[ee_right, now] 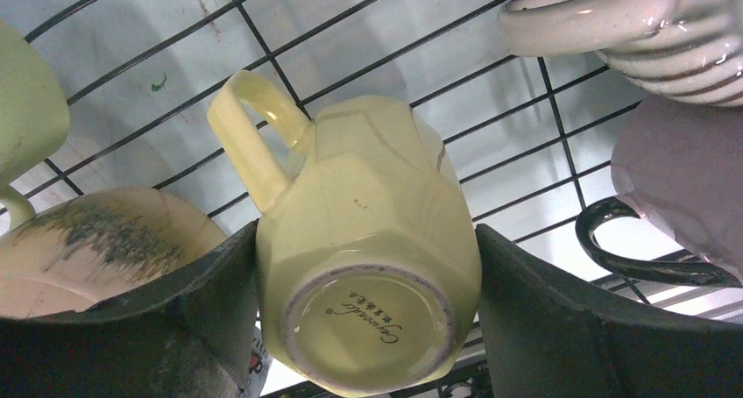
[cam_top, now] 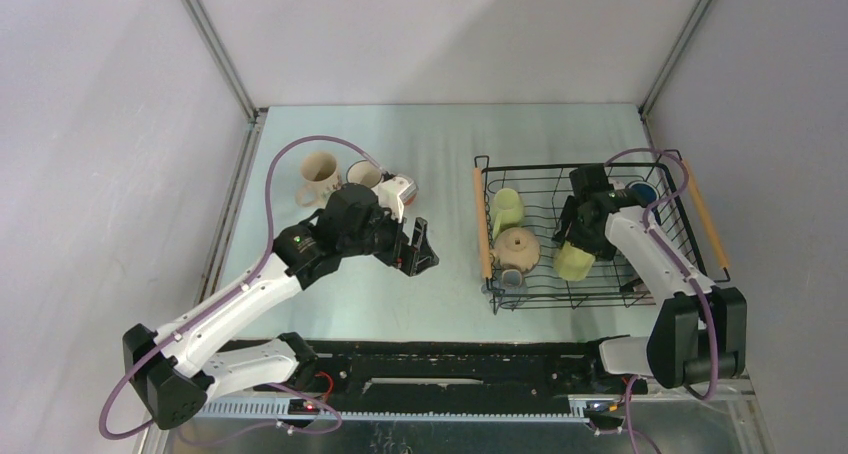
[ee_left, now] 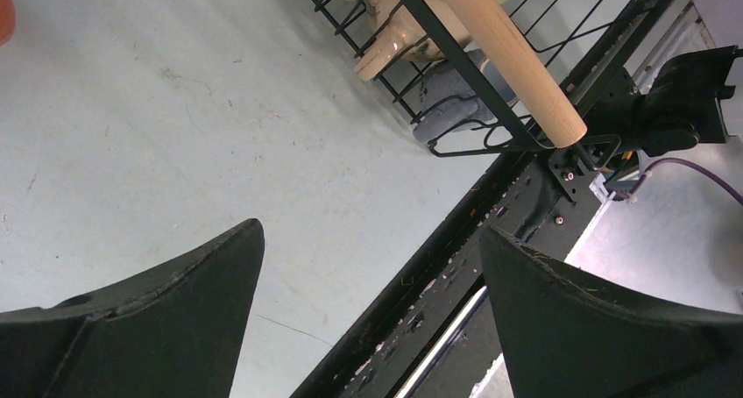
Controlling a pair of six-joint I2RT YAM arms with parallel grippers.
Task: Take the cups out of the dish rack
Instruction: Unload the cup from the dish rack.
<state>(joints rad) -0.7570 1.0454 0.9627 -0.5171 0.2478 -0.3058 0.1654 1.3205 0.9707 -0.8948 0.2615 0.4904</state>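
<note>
Top external view: shows the dish rack (cam_top: 530,167) enclosing the right gripper (cam_top: 574,252) and lying well apart from the left gripper (cam_top: 420,246), off to that hand's right. Finds the left gripper spread wide and empty above bare table (cam_top: 440,144), with three cups already out just beside its wrist: a cream cup (cam_top: 318,177), a second pale cup (cam_top: 362,175) and an orange-red cup (cam_top: 404,187). Finds the right gripper down inside the rack, clamped on a pale yellow cup (ee_right: 368,223), base toward the wrist, handle pointing away from the fingers; cannot tell whether lifted off the wire. Leaves around that hand a yellow-green cup (cam_top: 506,210), a tan cup (cam_top: 518,248), a grey cup (cam_top: 510,282), a dark blue cup (cam_top: 642,189), a cream ribbed cup (ee_right: 666,30) and a mauve cup (ee_right: 683,179). Reads as under halfway: three out, one in the grip, at least six waiting.
</note>
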